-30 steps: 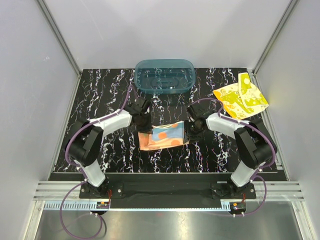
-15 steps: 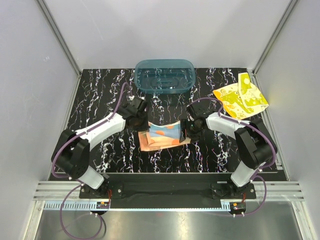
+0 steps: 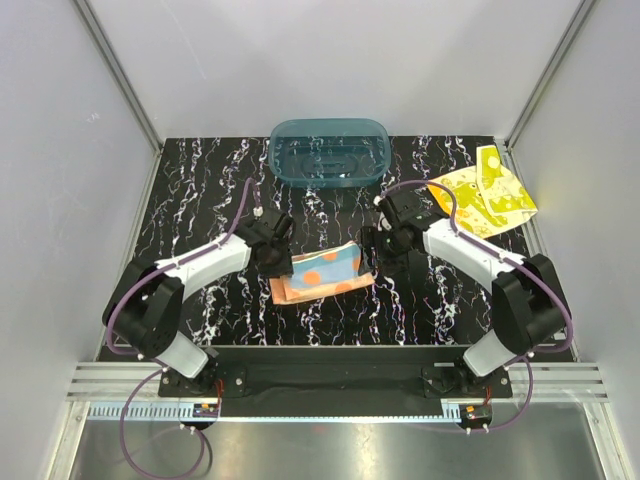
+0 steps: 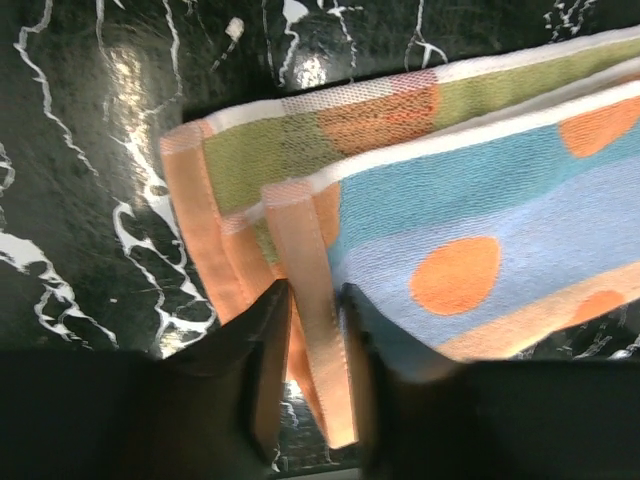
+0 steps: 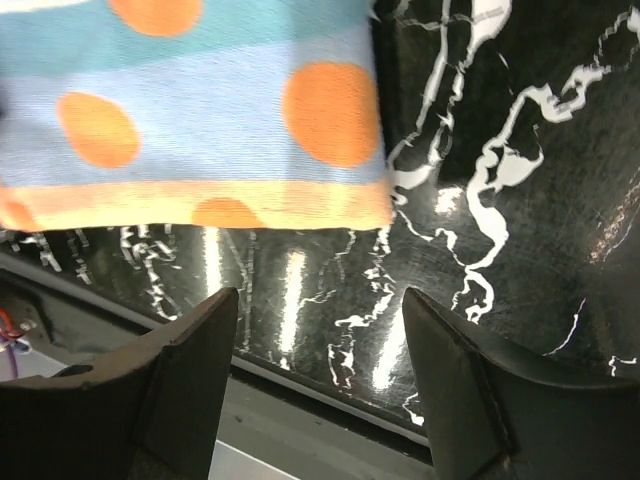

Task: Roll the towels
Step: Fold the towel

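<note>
The light blue and yellow towel with orange dots (image 3: 322, 270) lies folded in layers mid-table, dotted side up. My left gripper (image 3: 276, 262) is at its left end. In the left wrist view the towel (image 4: 480, 210) covers the upper right, and the left gripper (image 4: 312, 305) is opening around its orange hem. My right gripper (image 3: 378, 248) is open and empty just off the towel's right end. The right wrist view shows the towel's edge (image 5: 220, 120) beyond the spread right gripper (image 5: 320, 320). The bright yellow towel (image 3: 482, 198) lies crumpled at the far right.
A teal translucent tub (image 3: 328, 150) stands at the back centre of the black marbled table (image 3: 200, 200). White walls close in the sides and back. The table's near edge runs below the right gripper's fingers (image 5: 190, 370).
The dotted towel has shifted slightly to the left, its dotted face still up. My right gripper let go and rose a little. My left gripper shifted nearer.
</note>
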You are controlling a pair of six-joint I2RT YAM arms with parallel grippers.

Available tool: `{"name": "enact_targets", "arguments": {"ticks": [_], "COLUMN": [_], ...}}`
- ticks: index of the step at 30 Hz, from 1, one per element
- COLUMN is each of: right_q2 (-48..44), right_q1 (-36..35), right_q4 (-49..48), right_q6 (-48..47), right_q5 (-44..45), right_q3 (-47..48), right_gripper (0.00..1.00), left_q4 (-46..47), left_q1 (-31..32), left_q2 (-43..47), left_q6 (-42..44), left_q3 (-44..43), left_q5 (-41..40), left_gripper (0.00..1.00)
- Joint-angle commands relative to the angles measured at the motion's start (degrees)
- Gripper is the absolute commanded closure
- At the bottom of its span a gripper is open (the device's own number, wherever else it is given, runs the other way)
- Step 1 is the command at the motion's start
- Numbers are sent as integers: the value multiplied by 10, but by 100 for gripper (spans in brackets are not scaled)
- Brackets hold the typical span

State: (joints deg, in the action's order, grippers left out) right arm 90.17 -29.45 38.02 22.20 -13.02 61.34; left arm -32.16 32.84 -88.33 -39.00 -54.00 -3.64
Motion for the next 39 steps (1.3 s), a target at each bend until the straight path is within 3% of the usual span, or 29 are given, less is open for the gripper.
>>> {"name": "enact_targets", "arguments": {"ticks": [1, 4, 7, 12, 16, 23, 27, 39], "right_q2": [-28, -31, -24, 26, 89, 187, 234, 287], "right_q1": [4, 4, 4, 4, 13, 48, 64, 77], "right_q4": [21, 7, -19, -50, -51, -82, -105, -111], "right_q6": [-21, -21, -19, -18, -26, -16, -5, -9], "right_q5": [-32, -74, -125, -165, -178, -211, -226, -175], "right_q3": [37, 47, 58, 97, 140, 162, 135, 89], "right_gripper": [26, 27, 32, 56, 65, 70, 72, 73], "left_q4": [-1, -21, -40, -79, -88, 47, 75, 90], "left_q1": [-1, -1, 0, 29, 78, 123, 115, -8], "left_q2": [11, 13, 30, 65, 62, 49, 16, -16], "left_q6": [8, 14, 17, 9, -9, -67, -62, 23], "left_q3": [-5, -17, -40, -90, -107, -16, 9, 63], "left_q5": [-48, -73, -79, -78, -32, 51, 41, 51], "left_gripper": [55, 41, 41, 41, 41, 43, 44, 45]}}
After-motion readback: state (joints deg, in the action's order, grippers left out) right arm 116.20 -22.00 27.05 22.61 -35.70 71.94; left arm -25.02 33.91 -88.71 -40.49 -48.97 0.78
